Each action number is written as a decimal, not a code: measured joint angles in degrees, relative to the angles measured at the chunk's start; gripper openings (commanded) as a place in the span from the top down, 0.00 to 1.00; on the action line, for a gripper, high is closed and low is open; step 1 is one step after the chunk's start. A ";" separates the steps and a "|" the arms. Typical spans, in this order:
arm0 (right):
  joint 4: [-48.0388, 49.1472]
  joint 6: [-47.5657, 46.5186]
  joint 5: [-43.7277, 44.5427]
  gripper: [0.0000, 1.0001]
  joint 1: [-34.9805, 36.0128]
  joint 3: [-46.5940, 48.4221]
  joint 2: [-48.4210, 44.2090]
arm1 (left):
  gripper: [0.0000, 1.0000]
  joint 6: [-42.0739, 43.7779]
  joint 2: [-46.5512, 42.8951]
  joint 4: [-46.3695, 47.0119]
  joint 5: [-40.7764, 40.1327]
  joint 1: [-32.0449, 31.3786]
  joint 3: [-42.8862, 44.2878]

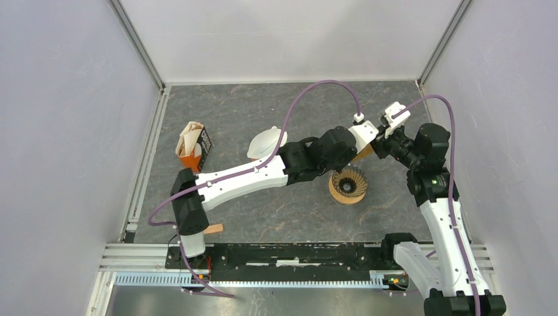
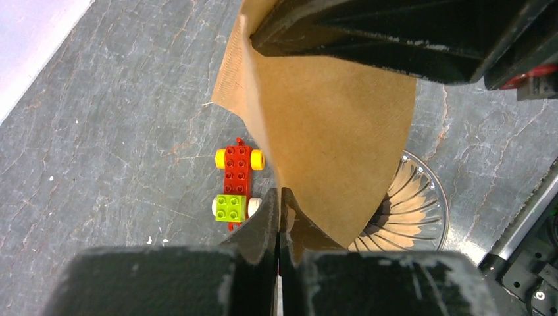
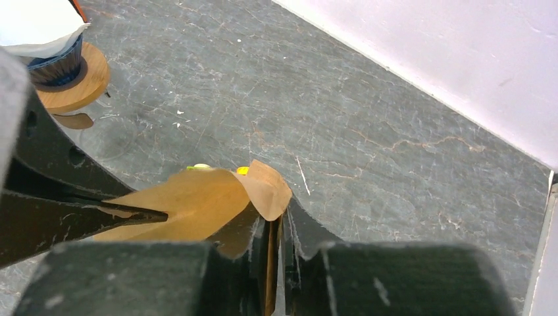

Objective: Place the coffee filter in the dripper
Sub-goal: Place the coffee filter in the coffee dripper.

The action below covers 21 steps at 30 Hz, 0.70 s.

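Nearest to the arm bases, a small flat wooden piece (image 1: 214,229) is seen lying on the grey, marble-veined table (image 1: 263,210). Further in, the dripper (image 1: 348,184) stands on a round wooden base; its black cone is lined with fine radial ribs, and these are fully exposed. Just beyond and above it, the coffee filter (image 2: 329,131) is held in the air between the 2 arms, clear of the dripper. It is a brown, matte paper cone with a crimped seam along 1 edge. The left gripper (image 2: 281,214) is closed tight, its 2 black fingers pinched together on the lower edge of the paper. The right gripper (image 3: 276,230) is closed to a narrow slit on the opposite edge, with the paper curling over its fingertips. On the table below the filter, a toy car (image 2: 237,184) of red and green studded plastic bricks with yellow and white wheels is seen. To the left, well apart, a second dripper (image 3: 59,66) with a dark ribbed body rests on a wooden disc, and a white paper filter (image 3: 36,23) sits in it. Further left, an orange-and-black carton (image 1: 197,155) stands upright with brown filters protruding from its open top.
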 measured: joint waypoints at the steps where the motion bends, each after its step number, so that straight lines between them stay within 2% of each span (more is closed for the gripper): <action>1: -0.02 -0.11 -0.17 0.90 0.00 0.00 -0.07 | 0.98 0.02 -0.11 0.02 0.00 0.00 -0.24; 8: -0.07 -1.09 -1.49 1.00 0.00 0.00 -0.63 | 0.98 0.24 -0.55 0.13 0.00 0.00 -0.76; 12: -0.35 -1.60 -1.53 1.00 0.00 -0.04 -1.01 | 0.98 0.26 -0.72 0.63 0.04 0.00 -1.33; 18: -1.33 -1.92 -1.38 0.73 0.00 -0.15 -1.20 | 0.97 0.26 -1.40 1.03 0.35 0.00 -2.56; 21: -1.77 -2.23 -0.87 0.64 0.00 -0.15 -1.25 | 0.97 0.26 -2.23 1.07 0.35 0.00 -3.37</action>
